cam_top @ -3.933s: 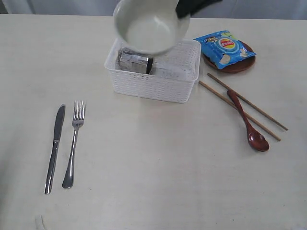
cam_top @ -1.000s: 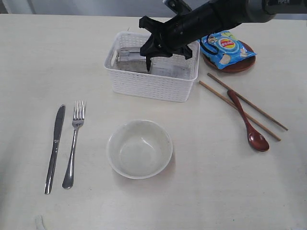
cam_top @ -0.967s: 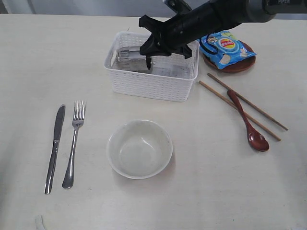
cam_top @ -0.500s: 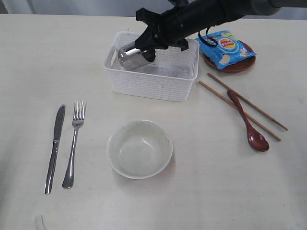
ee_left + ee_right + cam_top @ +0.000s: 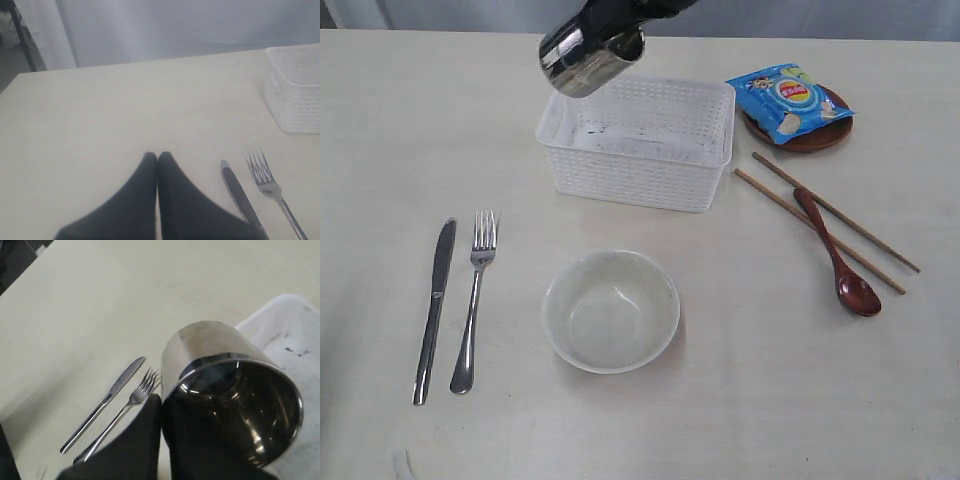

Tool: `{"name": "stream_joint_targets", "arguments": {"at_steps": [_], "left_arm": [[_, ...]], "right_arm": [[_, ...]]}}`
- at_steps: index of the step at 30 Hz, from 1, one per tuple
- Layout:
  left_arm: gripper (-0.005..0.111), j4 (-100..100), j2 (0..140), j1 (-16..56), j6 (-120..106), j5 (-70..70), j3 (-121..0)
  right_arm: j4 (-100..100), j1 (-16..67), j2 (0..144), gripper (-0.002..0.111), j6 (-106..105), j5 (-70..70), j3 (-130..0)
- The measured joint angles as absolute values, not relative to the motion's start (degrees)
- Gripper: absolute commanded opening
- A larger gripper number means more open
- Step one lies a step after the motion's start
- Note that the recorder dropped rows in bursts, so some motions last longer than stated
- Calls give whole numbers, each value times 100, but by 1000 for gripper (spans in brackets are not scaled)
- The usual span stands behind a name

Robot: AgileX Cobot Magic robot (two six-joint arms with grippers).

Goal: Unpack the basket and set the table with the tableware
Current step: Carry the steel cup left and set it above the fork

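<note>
The table (image 5: 770, 400) is mostly set. The basket (image 5: 640, 180), beneath my right gripper (image 5: 161, 410), looks empty; the bowl (image 5: 610, 312) is out, well apart from it. I clamp the cup (image 5: 220, 385), not yet placed. My left gripper (image 5: 157, 159) is closed, empty, held up clear of the table.

Mirror-bright steel cup (image 5: 582, 58) — smooth, glossy; white plastic basket (image 5: 640, 180) (matt lattice); shiny red-brown wooden spoon (image 5: 835, 255).

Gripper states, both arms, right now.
Left gripper: shut, holding nothing.
Right gripper: shut on the shiny round steel cup, gripping its rim.
</note>
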State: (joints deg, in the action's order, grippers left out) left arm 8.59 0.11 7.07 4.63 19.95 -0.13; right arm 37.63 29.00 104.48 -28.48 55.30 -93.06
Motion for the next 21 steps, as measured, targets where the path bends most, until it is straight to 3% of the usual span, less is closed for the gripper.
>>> {"name": "stream_joint_targets", "arguments": {"at_steps": [11, 21], "left_arm": [[0, 859, 11, 707, 463, 1995, -13], [0, 859, 11, 707, 463, 1995, -13]], "right_arm": [[1283, 4769, 11487, 0, -1338, 6047, -11013], [256, 5271, 13597, 0, -787, 6924, -13512]]}}
